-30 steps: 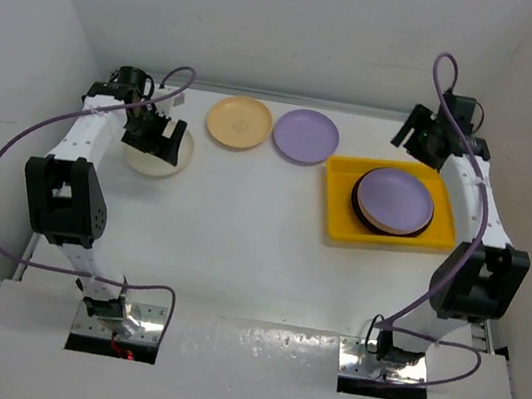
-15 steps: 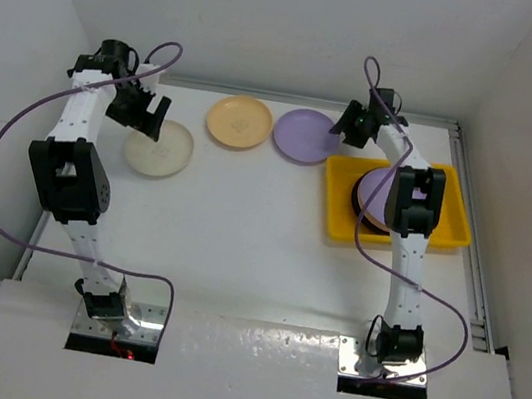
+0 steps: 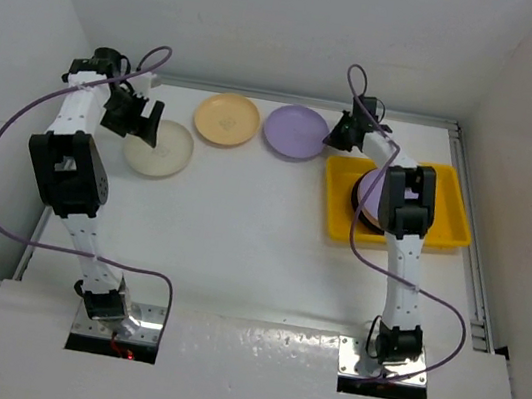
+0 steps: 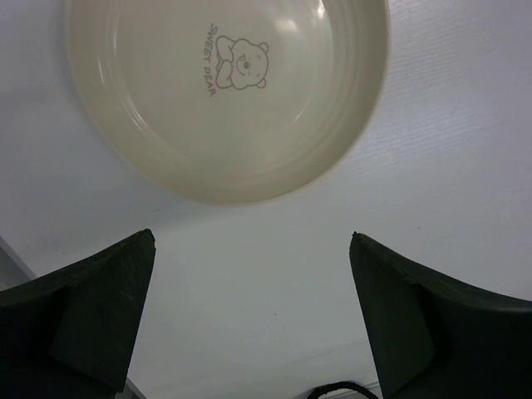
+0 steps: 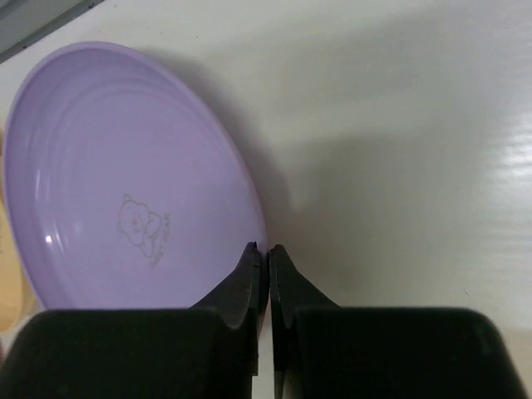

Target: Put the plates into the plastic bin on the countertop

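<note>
Three plates lie on the white countertop (image 3: 243, 216): a cream one (image 3: 159, 148), a peach one (image 3: 226, 118) and a lavender one (image 3: 297, 132). The yellow plastic bin (image 3: 448, 233) on the right holds a stack of plates topped by a lavender plate (image 3: 369, 191), partly hidden by my right arm. My right gripper (image 3: 334, 138) (image 5: 262, 248) is shut on the right rim of the loose lavender plate (image 5: 125, 183). My left gripper (image 3: 144, 128) (image 4: 252, 249) hangs open just short of the cream plate (image 4: 229, 91), with nothing between its fingers.
White walls close in the counter at the back and on both sides. The peach plate's edge (image 5: 5, 274) lies close beside the lavender plate. My right arm stretches across the bin's middle.
My right gripper swung left from beyond the bin to the lavender plate and shut on its rim. The lavender and peach plates shifted slightly left. My left gripper drew back a little, still open.
</note>
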Robot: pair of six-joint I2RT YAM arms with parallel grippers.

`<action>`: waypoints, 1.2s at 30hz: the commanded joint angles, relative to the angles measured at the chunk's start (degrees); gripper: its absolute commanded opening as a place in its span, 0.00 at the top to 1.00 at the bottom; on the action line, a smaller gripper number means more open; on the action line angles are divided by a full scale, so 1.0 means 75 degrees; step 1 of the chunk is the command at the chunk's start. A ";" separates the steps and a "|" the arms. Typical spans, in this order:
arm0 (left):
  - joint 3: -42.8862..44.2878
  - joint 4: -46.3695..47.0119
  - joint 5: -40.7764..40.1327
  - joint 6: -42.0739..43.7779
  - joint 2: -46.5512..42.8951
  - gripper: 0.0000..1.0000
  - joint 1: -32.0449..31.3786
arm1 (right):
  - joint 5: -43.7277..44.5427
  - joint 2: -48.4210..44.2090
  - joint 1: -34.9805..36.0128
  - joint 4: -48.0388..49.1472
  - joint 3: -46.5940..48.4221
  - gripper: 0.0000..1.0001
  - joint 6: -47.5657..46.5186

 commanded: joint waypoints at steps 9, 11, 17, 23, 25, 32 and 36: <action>-0.0087 0.0174 0.0016 0.0216 -0.0179 0.00 0.0090 | 0.0296 -0.5396 -0.1695 0.1532 -0.4290 1.00 0.0300; 0.0263 0.0104 -0.0534 0.0369 -0.0098 0.00 0.0090 | 0.0377 -0.6482 -0.1922 0.1158 -0.5643 1.00 0.0066; 0.2289 0.0605 -0.3324 -0.0702 0.0641 0.00 0.0090 | 0.0402 -0.8441 -0.3244 -0.0085 -0.7817 1.00 -0.0474; 0.1428 0.2045 -0.1267 -0.1470 0.0057 0.00 0.0593 | 0.0179 -0.8774 -0.3926 -0.0192 -0.8629 1.00 -0.0673; 0.0946 0.2131 -0.1320 -0.1564 0.0056 0.00 0.0594 | 0.0131 -0.8599 -0.4043 0.0076 -0.8781 1.00 -0.0685; -0.0238 0.2564 -0.2225 -0.1634 0.0372 0.00 0.0571 | -0.0115 -0.7626 -0.3951 -0.0258 -0.8057 0.30 -0.1397; -0.0662 0.2717 -0.2307 -0.1634 0.0909 0.00 0.0641 | 0.1812 -0.7530 -0.3552 -0.1362 -0.7224 0.14 -0.1856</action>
